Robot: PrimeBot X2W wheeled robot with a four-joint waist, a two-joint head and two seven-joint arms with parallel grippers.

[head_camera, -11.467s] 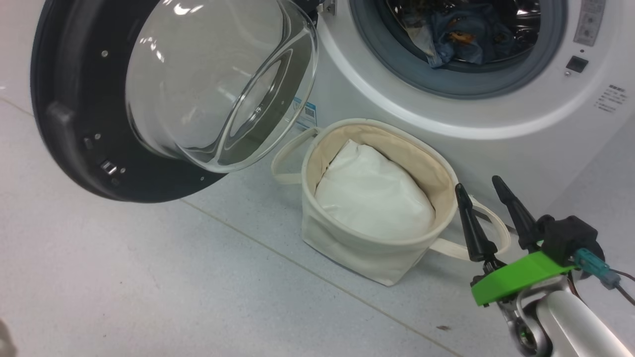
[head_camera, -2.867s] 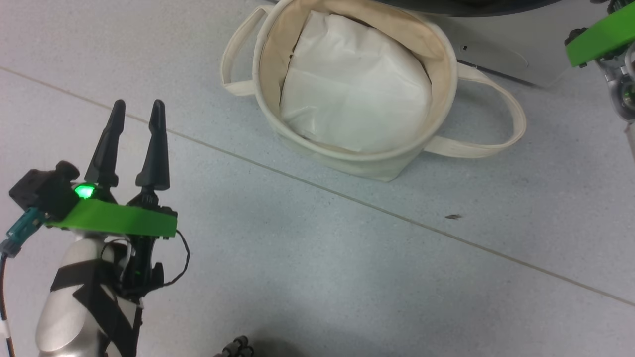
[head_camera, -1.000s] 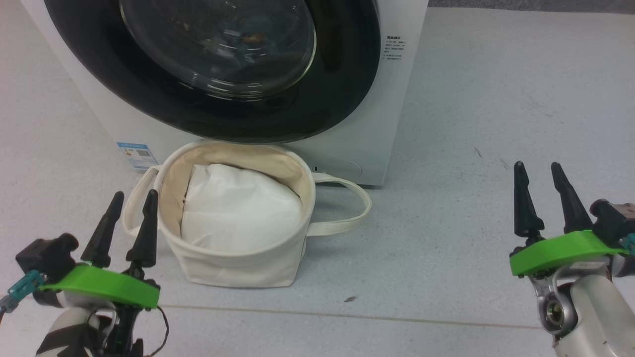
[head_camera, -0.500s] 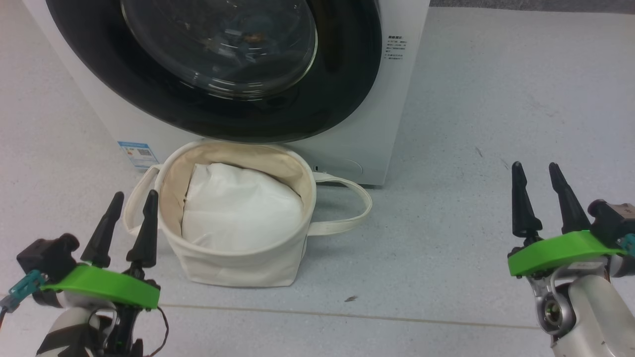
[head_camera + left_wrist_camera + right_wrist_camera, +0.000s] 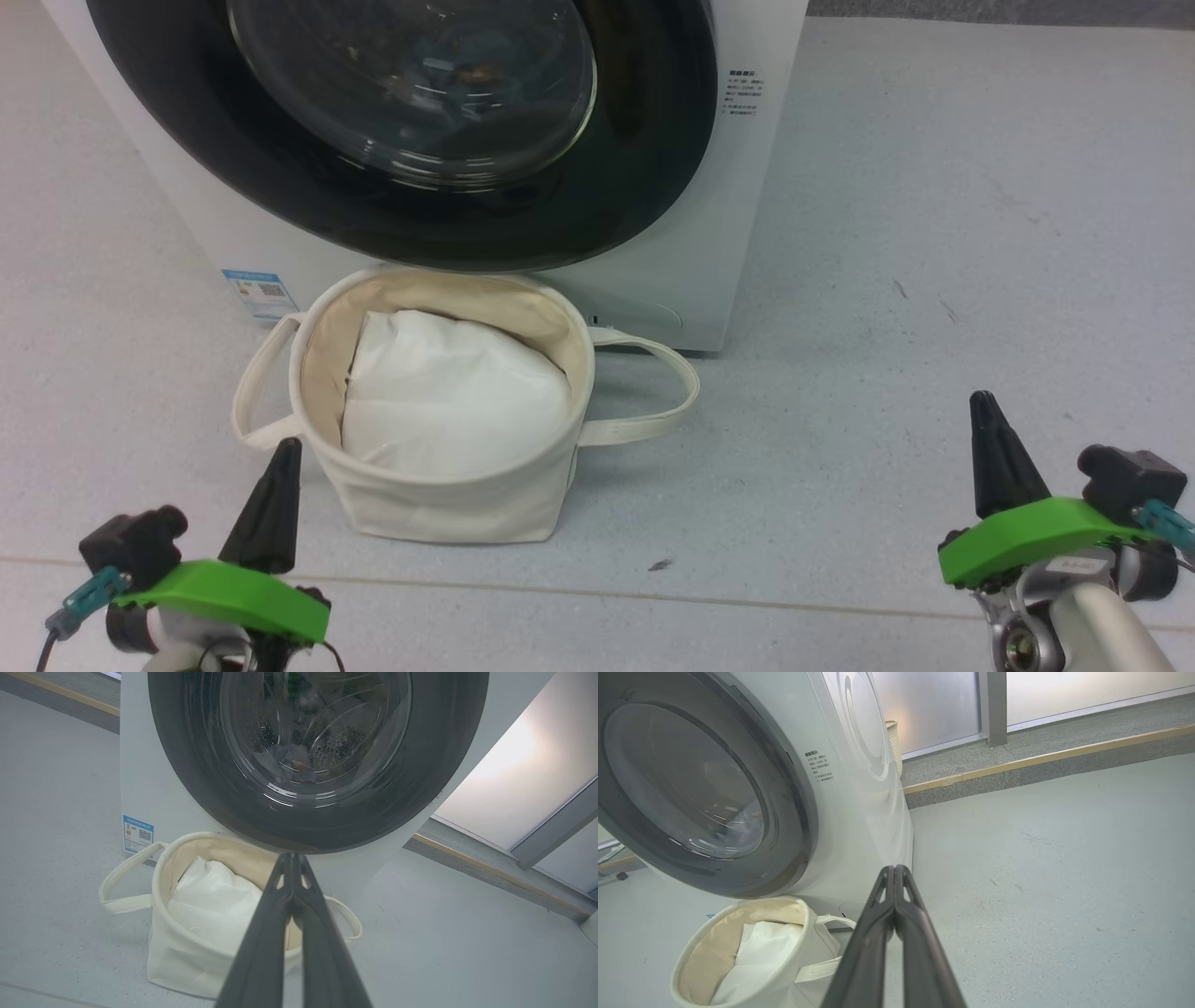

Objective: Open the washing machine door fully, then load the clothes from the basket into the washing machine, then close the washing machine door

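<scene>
Both jaws are pinched fully shut on nothing, the left jaws just beside the basket (image 5: 448, 509), the right jaws well apart from it. You have the washing machine door (image 5: 635, 140) closed against the washing machine (image 5: 719, 243), the clothes (image 5: 289, 763) behind its glass and only white padding (image 5: 448, 411) in the basket. Judge it finished: keep both arms clear of the loop handles (image 5: 653, 425).

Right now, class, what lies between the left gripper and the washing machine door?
The cream canvas basket holding white padding stands between the left gripper and the washing machine door in the head view.
</scene>
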